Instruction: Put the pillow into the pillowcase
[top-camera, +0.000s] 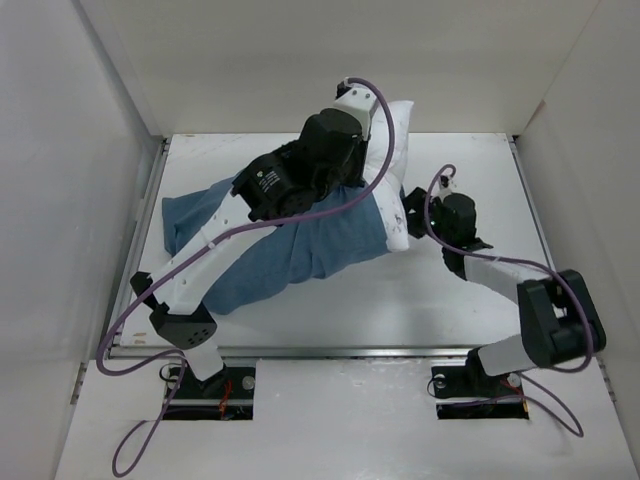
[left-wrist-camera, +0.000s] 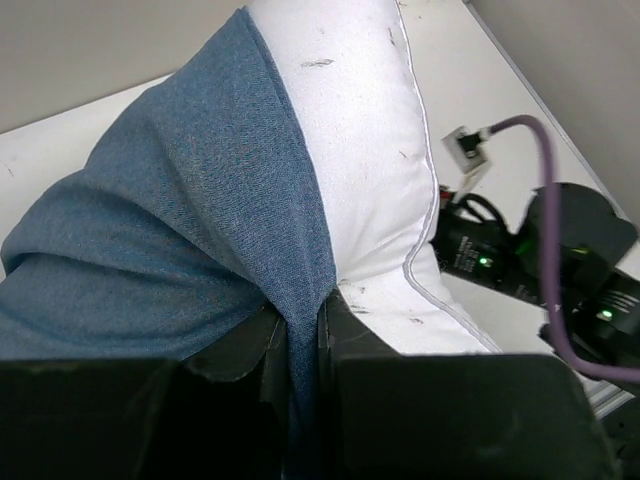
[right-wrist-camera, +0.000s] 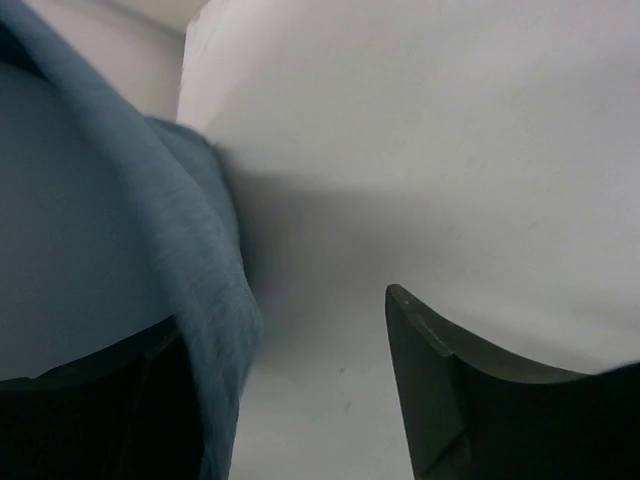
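The white pillow (top-camera: 397, 150) lies at the back middle of the table, its left part inside the blue pillowcase (top-camera: 290, 250). My left gripper (top-camera: 362, 125) reaches over both, its fingertips hidden under the wrist in the top view. In the left wrist view the left gripper (left-wrist-camera: 305, 320) is shut on the pillowcase (left-wrist-camera: 180, 200) hem, with bare pillow (left-wrist-camera: 370, 130) to the right. My right gripper (top-camera: 412, 218) is at the pillow's right side. It stands open (right-wrist-camera: 290, 320) close against the pillow (right-wrist-camera: 420, 150), and the pillowcase (right-wrist-camera: 190, 260) edge drapes over its left finger.
White walls close in the table (top-camera: 470, 290) on the left, back and right. Purple cables (top-camera: 300, 215) loop over the pillowcase and beside the right arm (top-camera: 550, 320). The right arm's wrist (left-wrist-camera: 540, 250) sits close to the pillow's edge.
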